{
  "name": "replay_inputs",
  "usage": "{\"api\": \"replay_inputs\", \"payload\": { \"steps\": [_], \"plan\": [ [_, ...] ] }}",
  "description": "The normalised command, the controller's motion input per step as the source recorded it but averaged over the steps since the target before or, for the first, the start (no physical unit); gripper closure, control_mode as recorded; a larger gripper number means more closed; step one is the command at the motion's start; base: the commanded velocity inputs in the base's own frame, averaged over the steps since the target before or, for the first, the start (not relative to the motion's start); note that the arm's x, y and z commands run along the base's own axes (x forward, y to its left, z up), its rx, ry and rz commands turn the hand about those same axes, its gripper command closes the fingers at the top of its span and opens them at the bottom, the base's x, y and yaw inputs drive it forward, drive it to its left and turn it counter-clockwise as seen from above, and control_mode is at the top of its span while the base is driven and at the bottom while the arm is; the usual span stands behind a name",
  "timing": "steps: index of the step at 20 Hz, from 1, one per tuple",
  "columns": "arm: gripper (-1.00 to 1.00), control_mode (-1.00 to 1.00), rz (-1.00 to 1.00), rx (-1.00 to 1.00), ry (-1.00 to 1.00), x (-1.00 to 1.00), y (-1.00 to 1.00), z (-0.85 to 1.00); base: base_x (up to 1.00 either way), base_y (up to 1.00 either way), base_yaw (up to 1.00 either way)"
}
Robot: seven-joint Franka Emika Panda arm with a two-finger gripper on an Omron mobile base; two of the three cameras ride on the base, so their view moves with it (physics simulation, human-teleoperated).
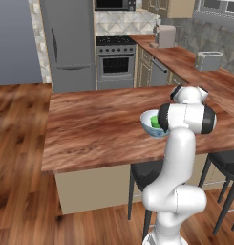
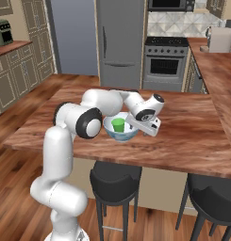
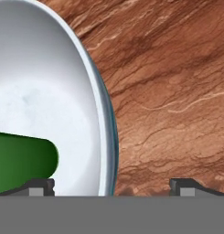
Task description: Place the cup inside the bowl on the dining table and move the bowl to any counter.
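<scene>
Cup (image 2: 118,124): stands upright inside the bowl, green, at the left of the hand view beside one tool tip.
Tool (image 3: 111,186): released, jaws spread wide, astride the bowl's rim; one tip sits over the white inside by the cup, the other over bare wood outside. Nothing grasped.
Bowl (image 2: 121,134): white inside, light blue outside, resting on the bench near its front edge, just beside the white hand.
Bench (image 2: 183,141): reddish-brown wood top on a beige base; the surface around the bowl is bare.
Stools (image 2: 114,181): dark seats tucked under the bench's near edge, below the bowl.
Counter (image 1: 185,60): runs along the far right, well apart from the bowl; a toaster (image 1: 208,60) stands on it.
Stove (image 1: 115,60): beyond the bench, next to a grey fridge (image 1: 69,43).
Obstruction: the arm's own elbow hides part of the bowl in the left base view.
</scene>
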Motion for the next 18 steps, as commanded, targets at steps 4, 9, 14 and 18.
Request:
{"api": "replay_inputs", "payload": {
  "steps": [4, 9, 14, 18],
  "plan": [
    [-1.0, -1.0, 0.0, 0.0, 0.0, 0.0, 0.0, 0.0, 0.0, 0.0, 0.0],
    [1.0, -1.0, 0.0, 0.0, 0.0, 0.0, 0.0, 0.0, 0.0, 0.0, 0.0],
    [1.0, -1.0, 0.0, 0.0, 0.0, 0.0, 0.0, 0.0, 0.0, 0.0, 0.0],
    [1.0, -1.0, 0.0, 0.0, 0.0, 0.0, 0.0, 0.0, 0.0, 0.0, 0.0]
  ]
}}
